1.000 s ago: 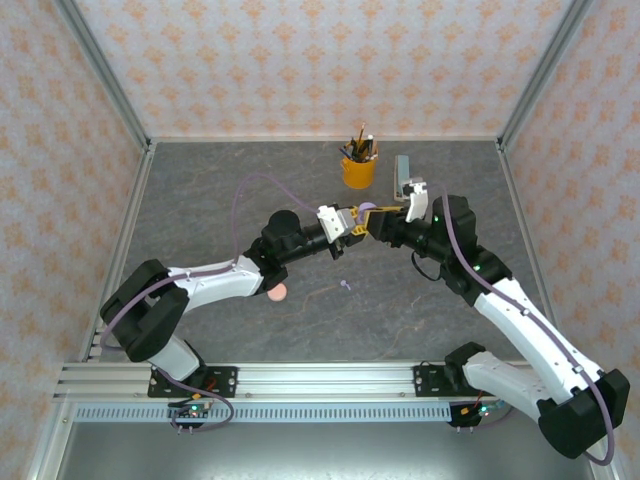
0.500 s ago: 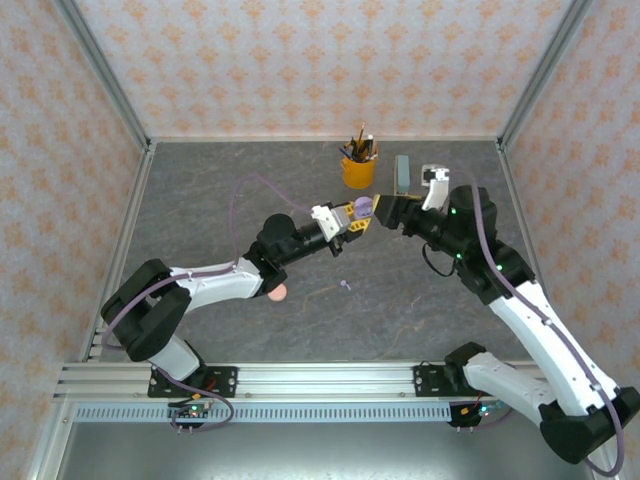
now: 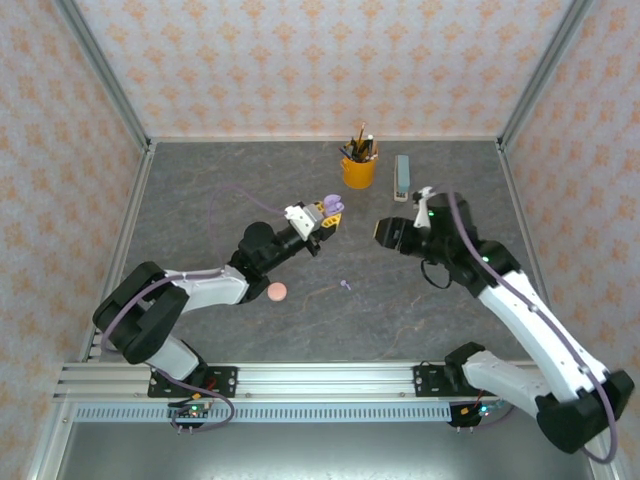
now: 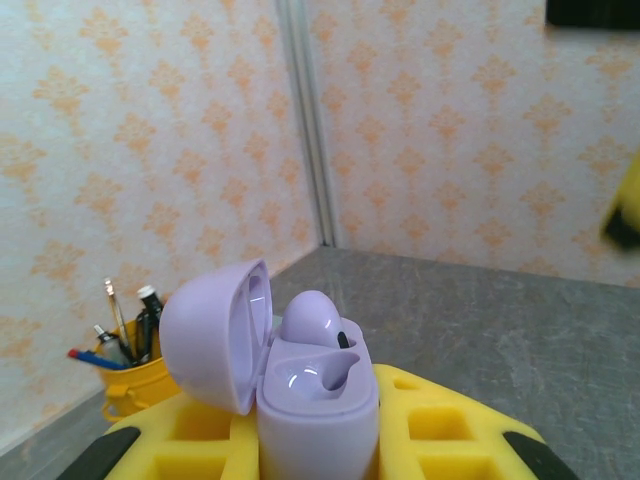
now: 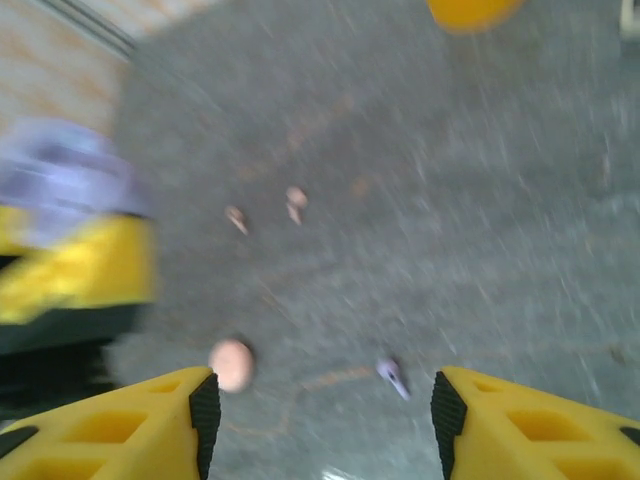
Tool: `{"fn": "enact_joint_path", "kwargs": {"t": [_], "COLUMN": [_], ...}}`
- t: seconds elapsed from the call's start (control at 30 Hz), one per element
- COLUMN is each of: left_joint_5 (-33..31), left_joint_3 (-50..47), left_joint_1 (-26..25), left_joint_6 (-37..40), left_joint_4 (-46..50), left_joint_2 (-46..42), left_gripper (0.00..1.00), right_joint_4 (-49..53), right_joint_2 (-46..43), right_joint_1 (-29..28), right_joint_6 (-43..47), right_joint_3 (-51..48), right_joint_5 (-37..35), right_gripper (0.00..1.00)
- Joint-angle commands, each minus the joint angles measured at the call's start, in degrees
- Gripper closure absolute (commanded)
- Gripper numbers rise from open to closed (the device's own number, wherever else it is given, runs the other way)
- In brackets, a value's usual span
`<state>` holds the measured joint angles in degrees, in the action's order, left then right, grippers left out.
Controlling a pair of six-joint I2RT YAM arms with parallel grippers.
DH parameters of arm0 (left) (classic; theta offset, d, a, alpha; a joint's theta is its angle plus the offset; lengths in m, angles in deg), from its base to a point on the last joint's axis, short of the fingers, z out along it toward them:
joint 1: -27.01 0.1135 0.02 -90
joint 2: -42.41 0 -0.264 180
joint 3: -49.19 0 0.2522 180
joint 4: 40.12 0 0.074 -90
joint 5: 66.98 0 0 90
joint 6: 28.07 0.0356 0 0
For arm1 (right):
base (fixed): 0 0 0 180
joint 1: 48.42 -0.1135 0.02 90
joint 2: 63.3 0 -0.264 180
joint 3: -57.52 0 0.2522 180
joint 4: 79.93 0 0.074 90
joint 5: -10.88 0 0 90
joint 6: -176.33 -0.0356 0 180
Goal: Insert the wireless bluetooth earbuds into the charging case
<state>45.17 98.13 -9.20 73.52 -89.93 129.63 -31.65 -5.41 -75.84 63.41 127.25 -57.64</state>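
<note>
My left gripper (image 3: 322, 216) is shut on an open lilac charging case (image 4: 318, 400), held above the table's middle with its lid (image 4: 213, 330) flipped back. One lilac earbud (image 4: 310, 320) sits in the far socket; the near socket is empty. My right gripper (image 3: 385, 232) hangs open to the right of the case, apart from it, with nothing between its fingers (image 5: 205, 415). Below it on the table lie a loose lilac earbud (image 5: 392, 375), also visible from above (image 3: 346, 285), and two pale pink earbuds (image 5: 236, 218) (image 5: 296, 203). The right wrist view is blurred.
A closed round pink case (image 3: 276, 291) lies on the table left of the loose lilac earbud. A yellow cup of pencils (image 3: 358, 168) and a grey block (image 3: 402, 177) stand at the back. Patterned walls enclose the table.
The two grippers, together at the case a second ago, have parted. The left arm has drawn left with the case; the right gripper has pulled back right, its jaws now wider.
</note>
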Motion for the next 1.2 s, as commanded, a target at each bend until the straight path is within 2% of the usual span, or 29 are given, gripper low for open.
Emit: {"fn": "enact_joint_path", "kwargs": {"t": [0.0,0.17,0.5,0.8,1.17], "left_joint_5": [-2.8,-4.0,-4.4,-4.4,-4.3], "left_joint_3": [-1.9,-5.0,-7.8,-8.3,-8.3], "left_joint_1": [1.1,2.7,3.3,3.4,3.4], "left_joint_6": [-1.3,-1.6,-1.5,-0.9,-0.7], "left_joint_4": [-5.3,-5.1,-3.2,-1.8,-2.0], "left_joint_2": [-4.3,-8.5,-13.6,-15.4,-15.4], "left_gripper": [1.0,1.0,1.0,1.0,1.0], "right_joint_4": [2.5,1.2,2.4,4.5,7.0], "right_joint_2": [4.9,15.2,34.9,44.1,49.4], "right_joint_1": [-1.0,-3.6,-8.8,-11.7,-13.5], "right_joint_6": [0.5,3.0,9.1,11.6,13.9], "right_joint_3": [-2.5,-2.9,4.1,10.5,13.8], "right_joint_5": [1.9,2.9,1.6,-0.7,-2.9], "right_gripper": [0.42,0.45,0.49,0.5,0.57]}}
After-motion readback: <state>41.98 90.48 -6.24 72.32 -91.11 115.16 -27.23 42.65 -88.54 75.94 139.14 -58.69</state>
